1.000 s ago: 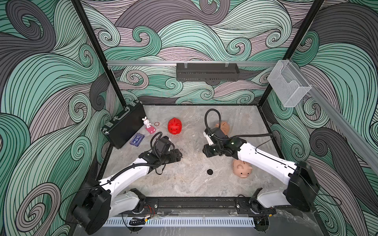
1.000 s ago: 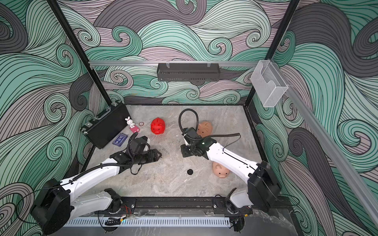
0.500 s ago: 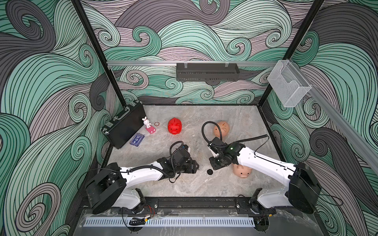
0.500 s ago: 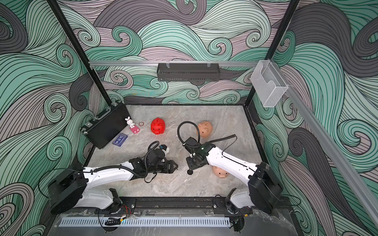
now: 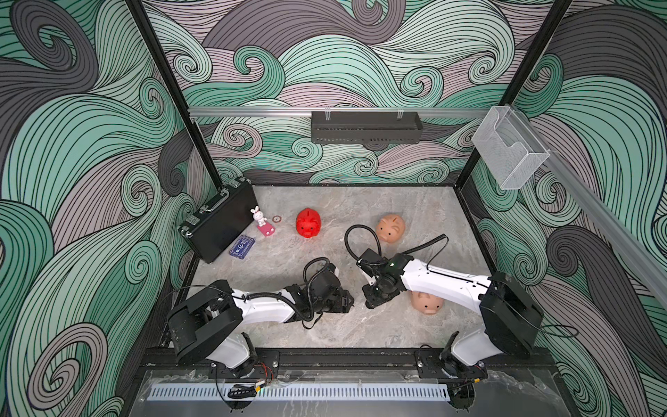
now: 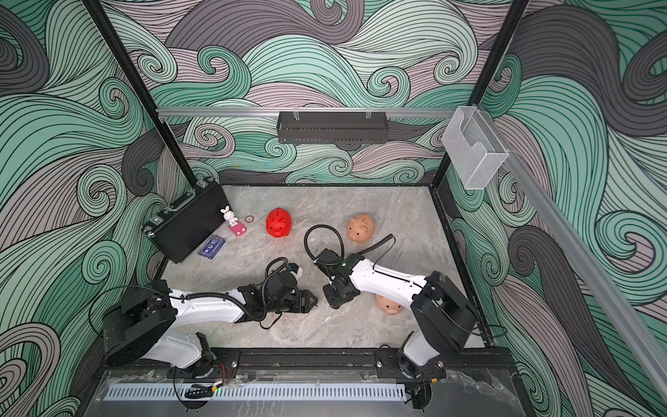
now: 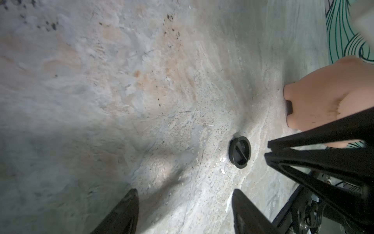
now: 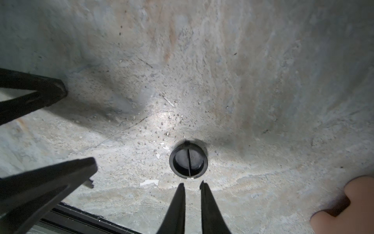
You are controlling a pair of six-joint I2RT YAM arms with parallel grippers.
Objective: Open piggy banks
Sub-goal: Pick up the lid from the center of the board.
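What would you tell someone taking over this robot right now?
Left gripper: open, empty, low over the table.
Right gripper: nearly shut, empty, tips just short of the black plug, which lies loose on the table.
Red pig and far peach pig stand at the back, clear of both arms; near peach pig sits partly under the right arm.
Done: one plug out, probably the near pig's.
Left: the other pigs; their bellies are hidden.
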